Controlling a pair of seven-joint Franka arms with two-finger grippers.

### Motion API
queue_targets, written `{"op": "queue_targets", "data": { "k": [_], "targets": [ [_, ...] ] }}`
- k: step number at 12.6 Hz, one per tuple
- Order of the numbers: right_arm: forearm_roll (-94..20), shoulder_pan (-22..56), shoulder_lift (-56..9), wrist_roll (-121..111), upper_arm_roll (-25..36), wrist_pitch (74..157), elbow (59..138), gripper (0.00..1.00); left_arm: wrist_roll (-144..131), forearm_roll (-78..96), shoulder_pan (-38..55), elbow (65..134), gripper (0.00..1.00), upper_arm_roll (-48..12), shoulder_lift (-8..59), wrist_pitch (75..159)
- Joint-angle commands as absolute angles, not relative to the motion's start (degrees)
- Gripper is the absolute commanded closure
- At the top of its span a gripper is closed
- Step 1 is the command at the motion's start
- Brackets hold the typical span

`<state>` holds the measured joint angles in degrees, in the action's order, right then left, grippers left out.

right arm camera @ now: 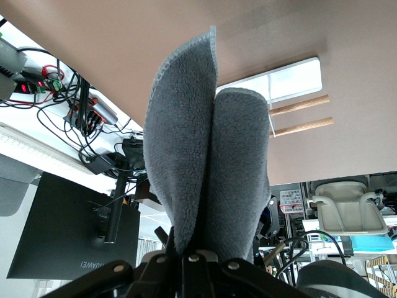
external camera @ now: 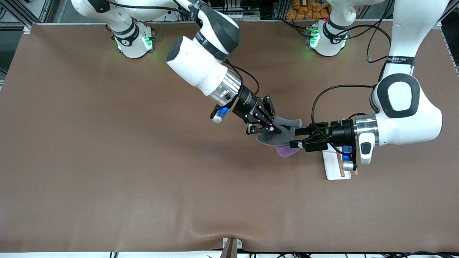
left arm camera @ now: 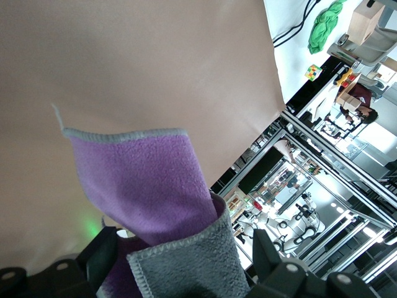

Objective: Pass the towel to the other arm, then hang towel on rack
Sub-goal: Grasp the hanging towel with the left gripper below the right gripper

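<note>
My front view shows both grippers on the towel point(external camera: 281, 134) in mid-air over the table point(external camera: 107, 161); right gripper point(external camera: 263, 125) pinches its grey fold shut; left gripper point(external camera: 299, 138) is open around the other edge; only the left wrist view shows me the purple face point(left arm camera: 146, 180); the rack point(external camera: 335, 166) sits under the left wrist; bare brown tabletop all around.
</note>
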<state>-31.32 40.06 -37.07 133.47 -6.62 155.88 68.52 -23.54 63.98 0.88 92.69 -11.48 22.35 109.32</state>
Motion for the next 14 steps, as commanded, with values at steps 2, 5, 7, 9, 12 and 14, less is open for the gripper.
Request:
{"op": "queue_targets", "data": {
  "k": [2, 5, 7, 9, 12, 14],
  "targets": [
    [-30.6, 40.9, -38.0, 135.5, -6.1, 157.1, 67.2, 1.0, -23.5, 66.0, 0.8, 93.7, 0.04, -12.4, 21.0, 109.8],
    [-30.5, 40.9, -38.0, 135.4, -6.1, 157.1, 67.4, 1.0, -23.9, 68.2, 0.8, 93.7, 0.04, -12.5, 21.0, 109.7],
    [-30.1, 40.9, -38.0, 135.5, -6.2, 157.1, 67.4, 1.0, -25.2, 68.3, 0.6, 93.4, 0.04, -12.5, 20.8, 109.3],
    [-30.1, 40.9, -38.0, 135.5, -6.2, 157.1, 67.4, 1.0, -25.5, 68.4, 0.3, 93.3, 0.04, -12.5, 20.7, 109.1],
    [-30.1, 40.9, -38.1, 135.4, -6.1, 157.1, 67.4, 1.0, -25.9, 68.6, 0.0, 92.7, 0.05, -12.4, 20.7, 109.1],
    [-30.0, 40.9, -38.1, 135.4, -6.2, 157.2, 67.4, 1.0, -26.0, 68.6, -0.6, 92.1, 0.12, -12.4, 20.9, 109.1]
  ]
}}
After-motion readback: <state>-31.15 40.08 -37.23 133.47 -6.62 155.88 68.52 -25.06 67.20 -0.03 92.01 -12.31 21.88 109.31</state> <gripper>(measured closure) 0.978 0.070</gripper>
